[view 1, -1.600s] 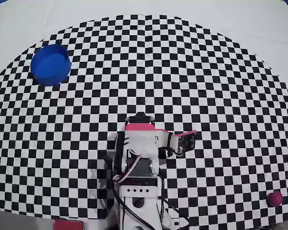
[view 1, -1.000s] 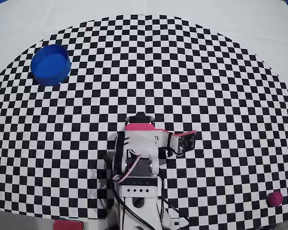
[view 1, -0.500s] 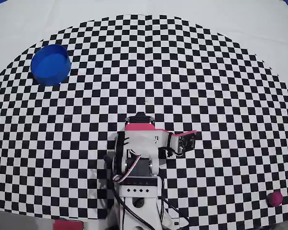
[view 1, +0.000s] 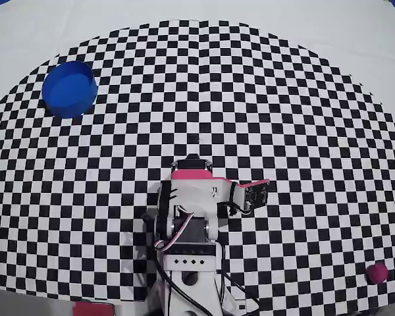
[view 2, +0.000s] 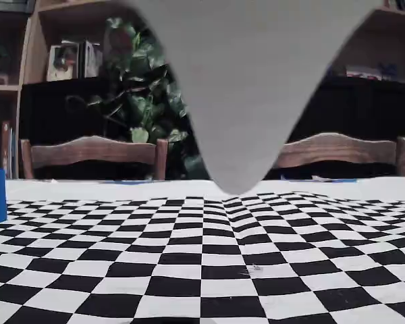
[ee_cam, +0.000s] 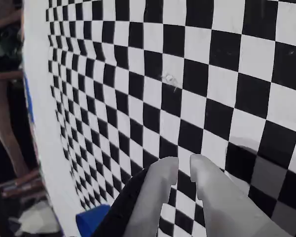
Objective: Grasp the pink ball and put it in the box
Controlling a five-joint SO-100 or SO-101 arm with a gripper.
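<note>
1. In the overhead view, the box (view 1: 69, 88) stands on the checkered mat (view 1: 283, 118), far upper left.
2. The ball (view 1: 379, 272) lies at the mat's lower right edge.
3. The arm (view 1: 194, 217) sits bottom centre, between them.

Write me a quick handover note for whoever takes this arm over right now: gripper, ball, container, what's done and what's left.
Gripper: empty, its pale fingers nearly closed with a narrow gap, held over bare checkered mat near the arm's base.
Small magenta-pink ball: on the mat at the lower right edge of the overhead view, far from the gripper.
Round bright-blue container: upper left of the overhead view, empty.
Done: nothing yet.
Left: reach to the ball, grasp it, carry it across, drop it in the container.
</note>
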